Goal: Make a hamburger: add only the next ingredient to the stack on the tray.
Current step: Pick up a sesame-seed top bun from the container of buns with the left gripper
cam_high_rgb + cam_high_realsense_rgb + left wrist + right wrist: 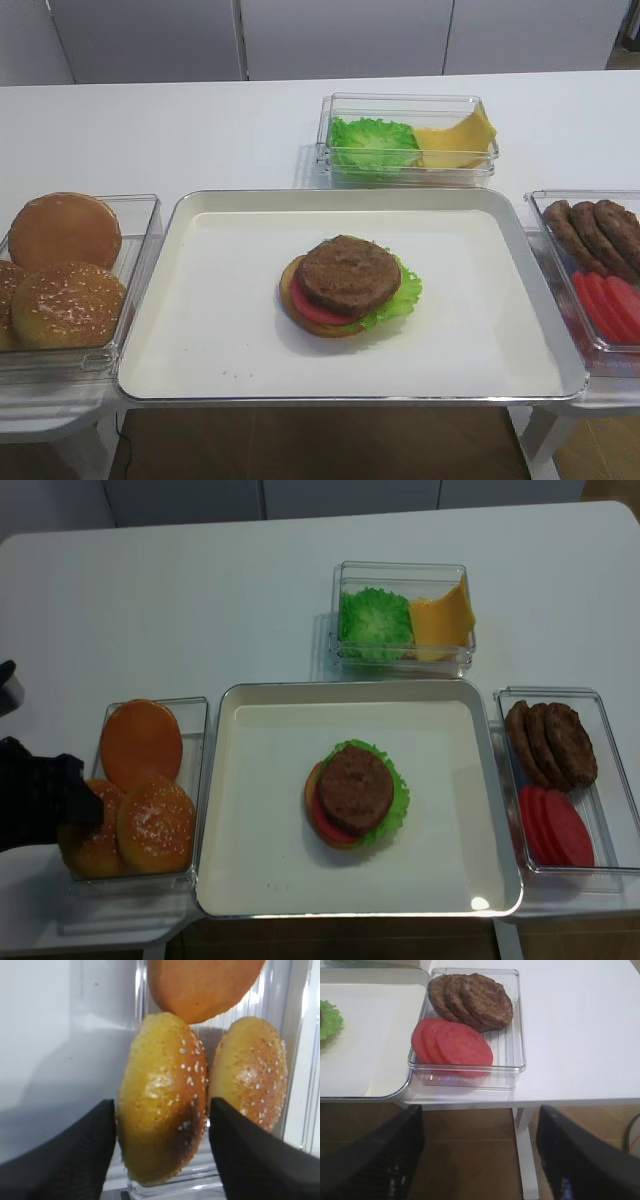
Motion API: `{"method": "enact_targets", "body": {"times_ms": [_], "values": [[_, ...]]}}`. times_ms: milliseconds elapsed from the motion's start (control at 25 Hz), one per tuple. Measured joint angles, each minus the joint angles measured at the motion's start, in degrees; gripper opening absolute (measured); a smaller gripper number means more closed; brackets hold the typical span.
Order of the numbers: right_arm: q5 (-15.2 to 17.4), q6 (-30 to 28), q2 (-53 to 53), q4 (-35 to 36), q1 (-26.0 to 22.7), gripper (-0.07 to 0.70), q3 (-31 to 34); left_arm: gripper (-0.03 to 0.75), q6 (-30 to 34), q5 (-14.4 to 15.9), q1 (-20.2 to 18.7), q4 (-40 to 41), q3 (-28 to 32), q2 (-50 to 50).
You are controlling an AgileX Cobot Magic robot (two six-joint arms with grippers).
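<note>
Straddling domed, seeded bun top (pixel 162 1105).

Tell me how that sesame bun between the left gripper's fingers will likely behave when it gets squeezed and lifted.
The sesame bun has a glossy domed crust, so the left gripper may slip on it. It stands on edge against its neighbour, so it could tip or roll. It looks light.

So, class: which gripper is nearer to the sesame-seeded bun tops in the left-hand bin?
Left. The left gripper has its fingers on either side of one seeded bun top in the bun bin. The right gripper hangs off the table's near edge, in front of the bin of patties.
</note>
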Motion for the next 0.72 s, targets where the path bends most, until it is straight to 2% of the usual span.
{"method": "enact_targets", "body": {"times_ms": [400, 720], "values": [[0.0, 0.0, 0.0, 0.0, 0.0, 0.531, 0.0, 0.268, 1.7, 1.1, 0.0, -0.7, 0.0, 0.0], [0.0, 0.0, 0.0, 0.0, 0.0, 0.531, 0.0, 0.26, 1.8, 1.2, 0.0, -0.9, 0.0, 0.0]]}}
